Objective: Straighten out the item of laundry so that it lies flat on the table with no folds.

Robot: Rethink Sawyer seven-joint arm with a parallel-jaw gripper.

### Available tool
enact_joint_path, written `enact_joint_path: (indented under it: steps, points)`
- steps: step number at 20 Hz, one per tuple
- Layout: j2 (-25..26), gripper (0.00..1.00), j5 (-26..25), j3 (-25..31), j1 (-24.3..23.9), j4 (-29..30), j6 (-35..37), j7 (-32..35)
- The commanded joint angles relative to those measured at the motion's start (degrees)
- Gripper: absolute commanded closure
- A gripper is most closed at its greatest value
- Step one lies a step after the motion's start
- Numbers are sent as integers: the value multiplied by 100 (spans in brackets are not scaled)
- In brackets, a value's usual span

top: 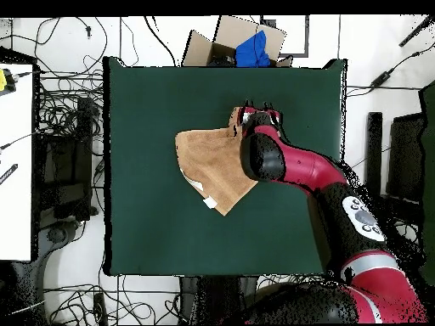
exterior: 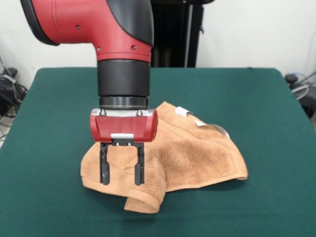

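Observation:
The orange-tan towel (exterior: 187,155) lies crumpled on the green table (exterior: 237,94), with its left part folded over and a corner curled under at the front. Small white tags (exterior: 181,112) show on its far edge. My gripper (exterior: 122,170) points down at a slant over the towel's left fold. Its black fingers (exterior: 104,167) stand apart with terry cloth showing between them, and their tips are well above the cloth. From overhead, the towel (top: 211,165) lies at the table's middle, and the arm covers one corner of it, with the gripper (top: 257,117) at that edge.
A cardboard box (top: 229,42) holding something blue sits just past the table's far edge in the overhead view. Cables lie on the floor around the table (top: 144,221). A white surface (top: 15,161) stands at the left.

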Motion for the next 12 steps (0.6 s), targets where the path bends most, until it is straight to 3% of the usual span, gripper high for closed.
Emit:
enact_joint_path:
  steps: [1, 12]
  points:
    - [98, 0, 97, 95, 270, 357, 379, 925]
    - [223, 0, 144, 7, 365, 194, 309, 937]
